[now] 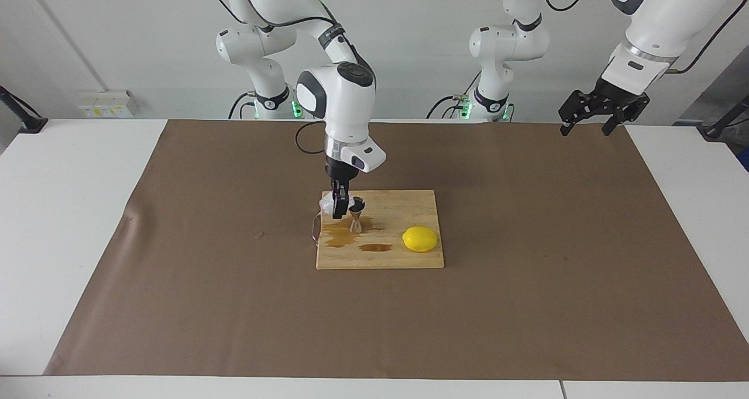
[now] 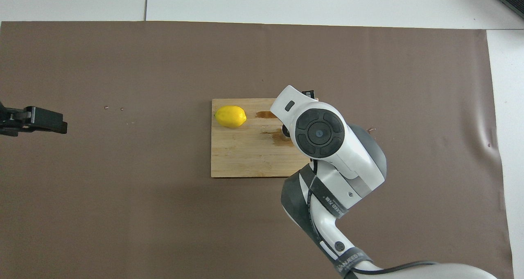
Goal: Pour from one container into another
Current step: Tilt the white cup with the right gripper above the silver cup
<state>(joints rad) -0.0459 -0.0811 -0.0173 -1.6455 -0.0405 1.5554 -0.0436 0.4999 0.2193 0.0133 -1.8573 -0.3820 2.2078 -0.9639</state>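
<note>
We see the right gripper pinched shut on the clear cup, held just above the cutting board at about nine o'clock of the steel jigger, almost touching it. The jigger's mouth is narrow; a hasty tilt could knock it over or add to the brown spills already there. The left gripper waits, fingers spread, at the table's edge.
</note>
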